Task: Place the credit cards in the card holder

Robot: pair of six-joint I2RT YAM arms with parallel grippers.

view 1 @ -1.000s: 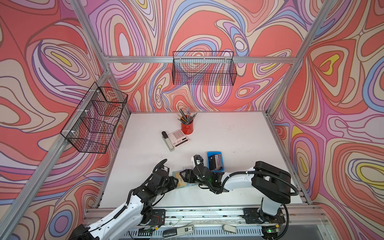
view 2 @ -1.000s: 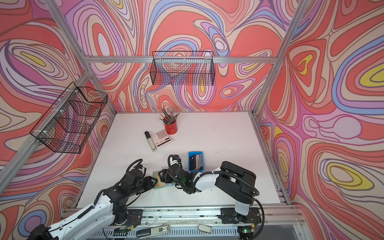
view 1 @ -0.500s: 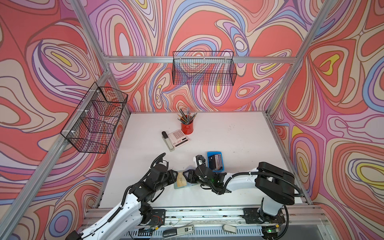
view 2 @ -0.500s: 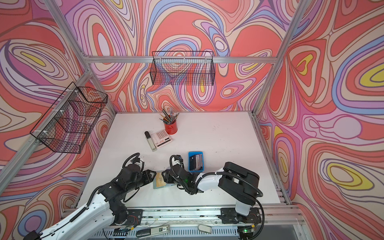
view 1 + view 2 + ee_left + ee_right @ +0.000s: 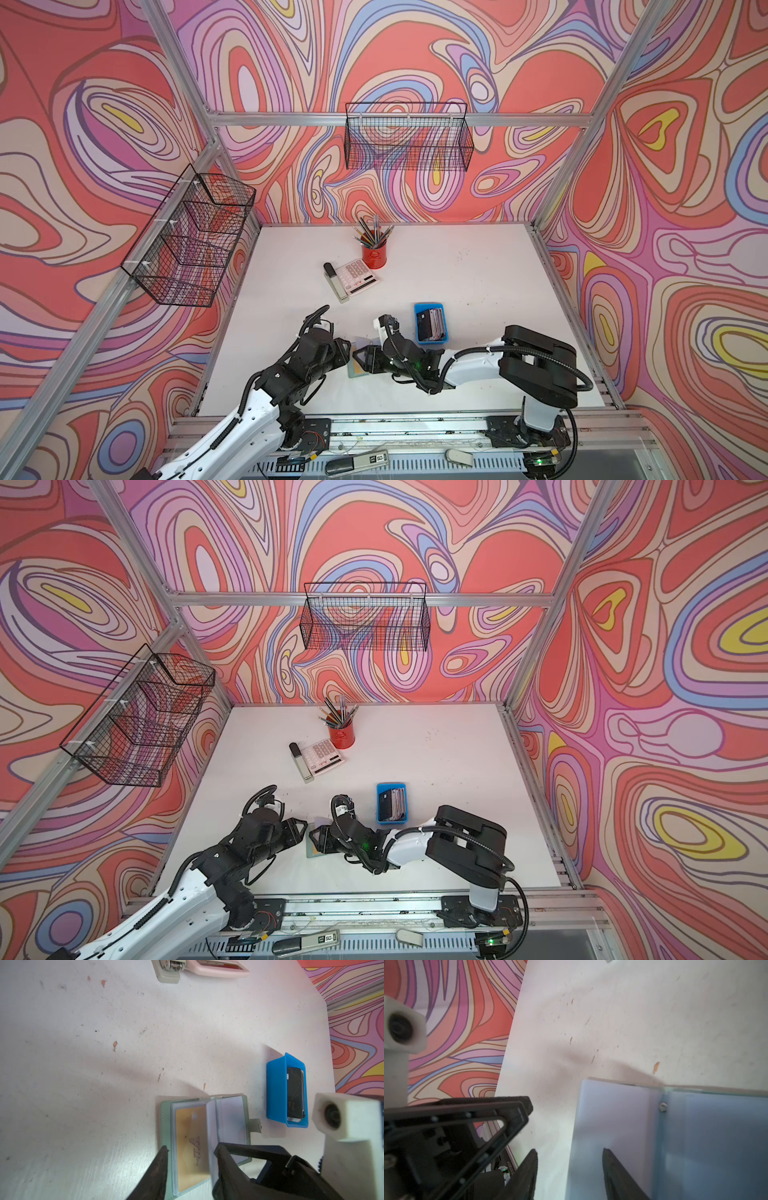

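The sage-green card holder [image 5: 165,1126] lies open on the table, with a tan card [image 5: 191,1126] in its left sleeve. One clear sleeve page [image 5: 210,1126] stands up from the spine. My left gripper [image 5: 191,1153] is open and straddles the tan card's half. My right gripper [image 5: 570,1150] is open, and the edge of the sleeve page [image 5: 612,1118] lies between its fingers. In both top views the two grippers meet over the card holder [image 5: 355,372] [image 5: 311,850]. More credit cards [image 5: 430,324] [image 5: 391,804] stand in the blue tray [image 5: 431,341], a dark one [image 5: 294,1093] foremost.
A calculator [image 5: 358,276], a stapler [image 5: 335,281] and a red pencil cup [image 5: 374,255] stand farther back. The blue tray [image 5: 276,1093] sits just right of the holder's snap tab [image 5: 256,1126]. Wire baskets [image 5: 409,141] hang on the back and left walls.
The right gripper's jaws have narrowed around the sleeve page. The left arm has shifted a little over the holder, and its jaws have widened slightly.
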